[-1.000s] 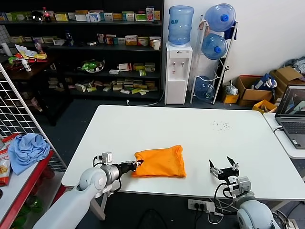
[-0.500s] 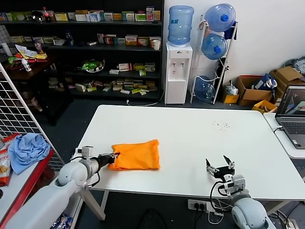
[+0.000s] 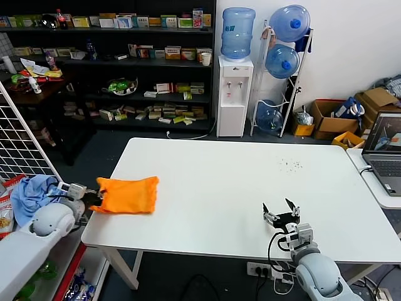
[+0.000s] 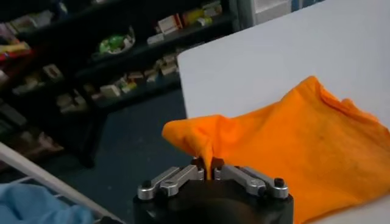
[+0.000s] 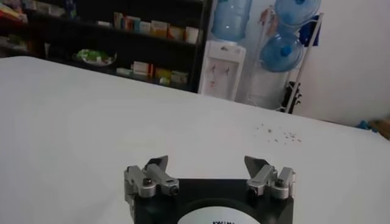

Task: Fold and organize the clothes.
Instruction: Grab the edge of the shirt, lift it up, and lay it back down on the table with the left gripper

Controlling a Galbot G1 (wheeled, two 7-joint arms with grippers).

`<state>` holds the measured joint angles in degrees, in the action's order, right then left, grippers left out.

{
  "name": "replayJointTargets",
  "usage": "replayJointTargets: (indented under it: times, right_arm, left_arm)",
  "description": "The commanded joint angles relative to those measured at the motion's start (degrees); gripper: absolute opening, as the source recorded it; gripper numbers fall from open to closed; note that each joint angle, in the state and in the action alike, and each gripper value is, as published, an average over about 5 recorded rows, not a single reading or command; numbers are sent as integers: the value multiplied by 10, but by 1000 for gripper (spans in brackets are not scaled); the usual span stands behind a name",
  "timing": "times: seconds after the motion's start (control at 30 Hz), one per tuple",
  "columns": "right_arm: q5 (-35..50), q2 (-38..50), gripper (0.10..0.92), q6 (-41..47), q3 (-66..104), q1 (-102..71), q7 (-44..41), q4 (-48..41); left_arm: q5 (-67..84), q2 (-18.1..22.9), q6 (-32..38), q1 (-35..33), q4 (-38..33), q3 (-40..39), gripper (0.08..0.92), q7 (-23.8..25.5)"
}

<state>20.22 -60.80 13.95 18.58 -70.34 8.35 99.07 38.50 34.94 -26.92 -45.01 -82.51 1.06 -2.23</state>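
My left pincer is pressed tight on a corner of the folded orange T-shirt, which lies at the worktop's left edge. My right pincer hovers spread above the worktop's near edge, well apart from the shirt.

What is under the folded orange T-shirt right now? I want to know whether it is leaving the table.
The white table lies under most of the orange T-shirt, near the table's left edge. The left gripper pinches one corner beyond that edge. Anything beneath the fabric is hidden.
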Motion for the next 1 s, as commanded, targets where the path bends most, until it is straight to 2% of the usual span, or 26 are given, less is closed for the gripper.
replayJointTargets:
  times: [0.03, 0.33, 0.53, 0.7, 1.0]
  right_arm:
    - [-1, -4, 823, 0, -8, 11, 2, -1]
    - [-2, -7, 823, -2, -8, 11, 1, 0]
    - [-5, -10, 823, -5, -7, 6, 1, 1]
    - [-9, -12, 823, -7, -4, -2, 0, 5]
    - [-36, -22, 823, -10, -1, -17, -2, 6]
  left_arm:
    - [-134, -86, 32, 46, 62, -6, 134, 11]
    - [-118, -152, 33, 71, 46, -20, 134, 22]
    - [-102, -151, 26, 60, 17, -21, 134, 19]
    - [-35, -116, 6, 51, -20, -20, 134, -6]
    - [85, 7, -40, 31, -81, -19, 134, -102]
